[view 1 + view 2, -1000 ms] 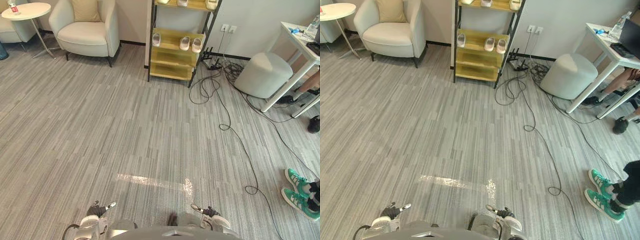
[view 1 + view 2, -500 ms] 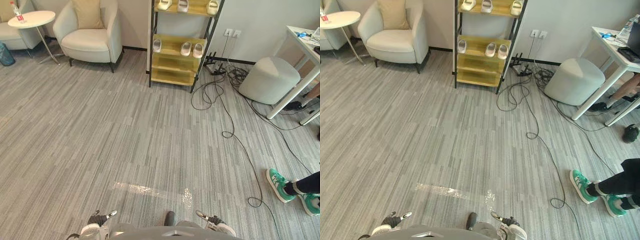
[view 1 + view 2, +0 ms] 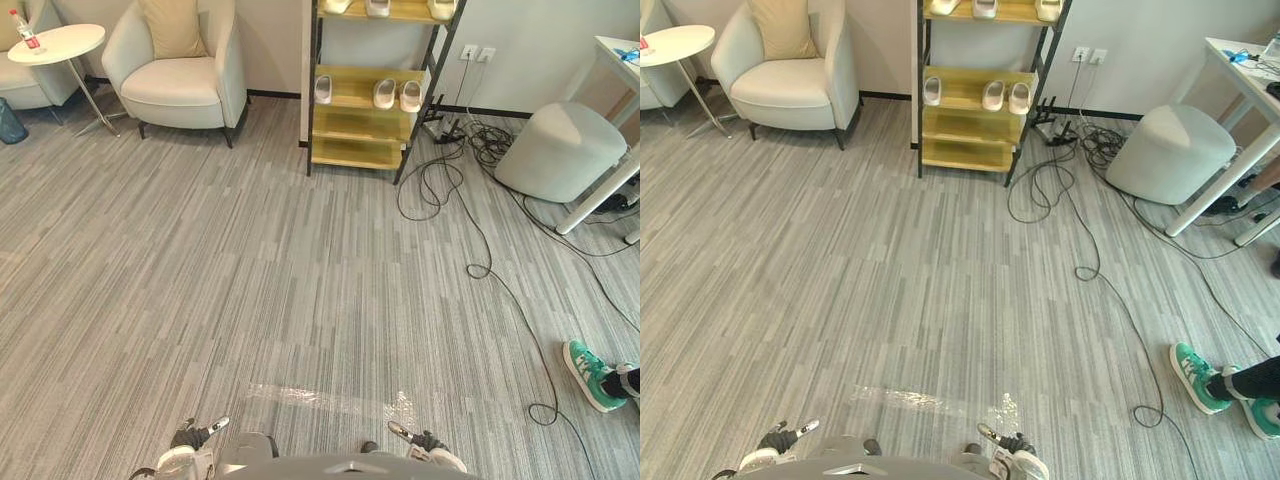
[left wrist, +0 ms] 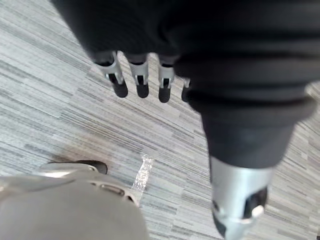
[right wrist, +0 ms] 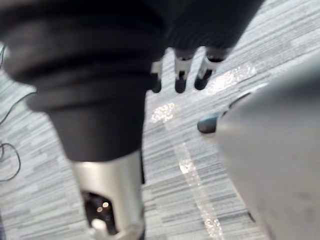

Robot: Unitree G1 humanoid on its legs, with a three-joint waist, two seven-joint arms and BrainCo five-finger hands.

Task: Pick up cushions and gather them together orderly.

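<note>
A tan square fabric cushion (image 3: 172,25) leans upright against the back of a cream upholstered armchair (image 3: 180,82) at the far left, beside a round white side table (image 3: 55,42). Well apart from it, the left robot hand (image 3: 190,437) and the right robot hand (image 3: 425,441) hang low above the grey striped carpet floor (image 3: 250,260), fingers straight and relaxed, holding nothing. A yellow wooden shelf (image 3: 370,112) carries pale slippers (image 3: 385,94).
</note>
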